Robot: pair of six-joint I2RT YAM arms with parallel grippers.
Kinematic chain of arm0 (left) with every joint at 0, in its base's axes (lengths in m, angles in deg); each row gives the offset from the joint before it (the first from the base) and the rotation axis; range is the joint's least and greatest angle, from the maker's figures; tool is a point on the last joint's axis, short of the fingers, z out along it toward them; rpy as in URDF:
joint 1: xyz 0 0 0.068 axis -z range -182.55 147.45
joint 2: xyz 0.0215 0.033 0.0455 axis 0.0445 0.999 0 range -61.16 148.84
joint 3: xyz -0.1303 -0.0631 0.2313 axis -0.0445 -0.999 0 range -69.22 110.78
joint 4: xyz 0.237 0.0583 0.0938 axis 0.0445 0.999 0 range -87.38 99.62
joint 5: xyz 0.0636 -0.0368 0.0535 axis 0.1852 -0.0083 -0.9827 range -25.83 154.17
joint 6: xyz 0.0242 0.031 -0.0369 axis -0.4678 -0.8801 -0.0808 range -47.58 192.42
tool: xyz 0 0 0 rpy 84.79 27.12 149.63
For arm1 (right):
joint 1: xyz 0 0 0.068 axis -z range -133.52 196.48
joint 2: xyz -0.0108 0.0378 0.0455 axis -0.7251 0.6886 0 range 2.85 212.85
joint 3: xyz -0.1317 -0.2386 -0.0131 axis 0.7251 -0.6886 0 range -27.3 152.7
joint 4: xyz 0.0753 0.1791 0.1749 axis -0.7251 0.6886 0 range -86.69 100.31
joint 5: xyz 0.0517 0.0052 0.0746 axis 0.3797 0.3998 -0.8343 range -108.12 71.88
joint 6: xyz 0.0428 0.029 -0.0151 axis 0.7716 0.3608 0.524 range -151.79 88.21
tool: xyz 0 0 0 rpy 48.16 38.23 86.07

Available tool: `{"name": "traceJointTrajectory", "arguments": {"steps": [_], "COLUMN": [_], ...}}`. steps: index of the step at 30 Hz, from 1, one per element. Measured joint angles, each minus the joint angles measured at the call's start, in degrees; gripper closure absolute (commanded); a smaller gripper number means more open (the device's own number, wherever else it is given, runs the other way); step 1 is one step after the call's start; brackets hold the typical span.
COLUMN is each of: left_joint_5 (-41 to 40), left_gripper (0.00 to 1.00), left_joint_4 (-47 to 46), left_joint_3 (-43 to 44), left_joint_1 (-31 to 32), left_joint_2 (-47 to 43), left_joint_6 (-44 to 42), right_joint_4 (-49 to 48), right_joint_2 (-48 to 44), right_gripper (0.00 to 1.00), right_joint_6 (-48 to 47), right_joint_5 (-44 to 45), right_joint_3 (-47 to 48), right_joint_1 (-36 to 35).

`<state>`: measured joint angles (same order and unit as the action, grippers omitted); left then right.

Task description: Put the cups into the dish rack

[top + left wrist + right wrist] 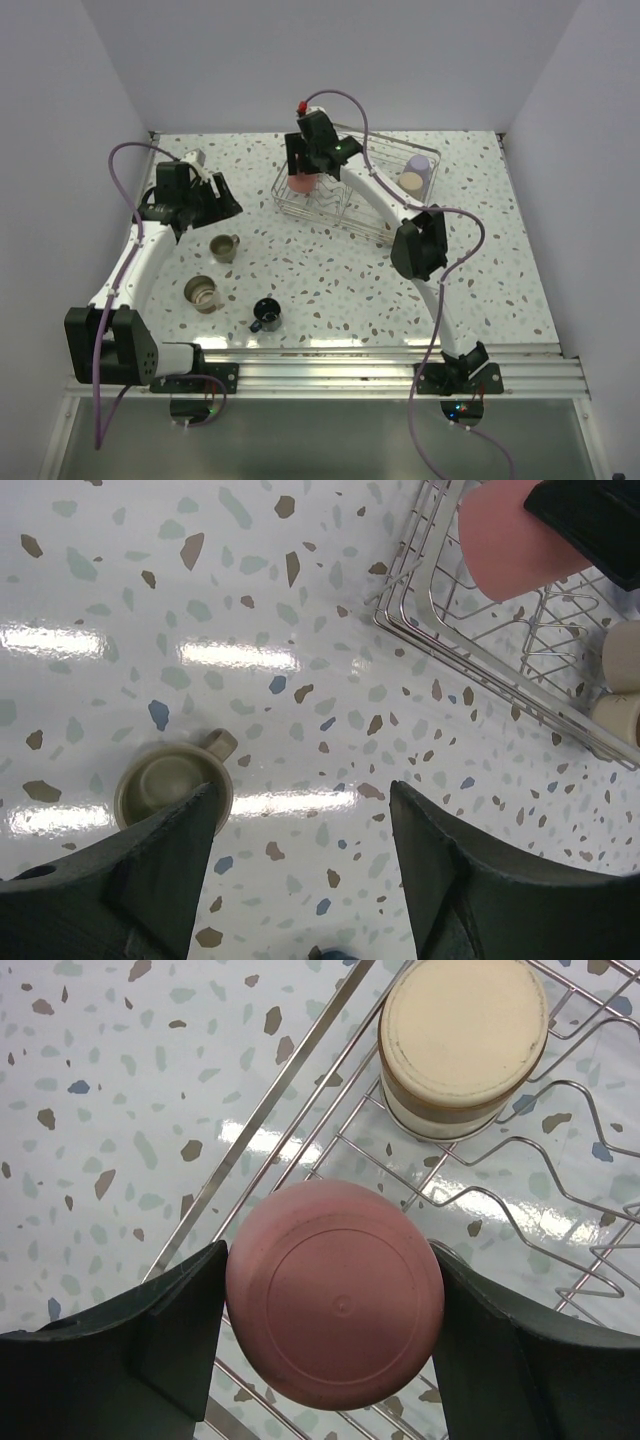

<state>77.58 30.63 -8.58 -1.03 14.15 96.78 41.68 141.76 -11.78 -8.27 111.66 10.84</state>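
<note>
The left gripper [300, 815] hung above the speckled table [120, 600], its jaws apart with nothing between them. A grey-beige handled cup [168, 785] stood upright just beside 1 finger. 2 more cups stood nearer the arm bases: another grey-beige cup [203, 292] and a black mug [266, 315]. Further right, the right gripper [330, 1280] was clamped on a coral-pink tumbler [335, 1305], bottom-up at the left end of the dish rack [350, 205]. A beige tumbler [462, 1045] sat inverted inside the rack, beside a lavender cup [419, 163].
</note>
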Motion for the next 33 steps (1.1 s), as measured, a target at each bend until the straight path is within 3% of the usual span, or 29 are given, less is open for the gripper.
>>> {"name": "traceJointTrajectory", "arguments": {"steps": [23,25,26,33], "left_joint_5": [-0.04,-0.04,-0.04,0.0], "left_gripper": [0.28,0.28,0.28,0.28], "left_joint_4": [0.39,0.37,0.37,0.37], "left_joint_3": [0.0,0.0,0.0,0.0], "left_joint_1": [0.0,0.0,0.0,-0.39], "left_joint_2": [0.0,0.0,0.0,0.0], "left_joint_6": [-1.44,-1.46,-1.46,-1.53], "right_joint_4": [-0.39,-0.9,-0.92,-0.83], "right_joint_2": [3.13,3.43,3.45,3.45], "right_gripper": [0.98,0.93,0.81,0.45], "right_joint_6": [-2.32,-2.58,-2.64,-2.99], "right_joint_5": [4.68,5.11,5.29,5.77], "right_joint_3": [-2.12,-2.16,-2.16,-2.16], "right_joint_1": [-2.64,-2.84,-2.89,-3.17]}}
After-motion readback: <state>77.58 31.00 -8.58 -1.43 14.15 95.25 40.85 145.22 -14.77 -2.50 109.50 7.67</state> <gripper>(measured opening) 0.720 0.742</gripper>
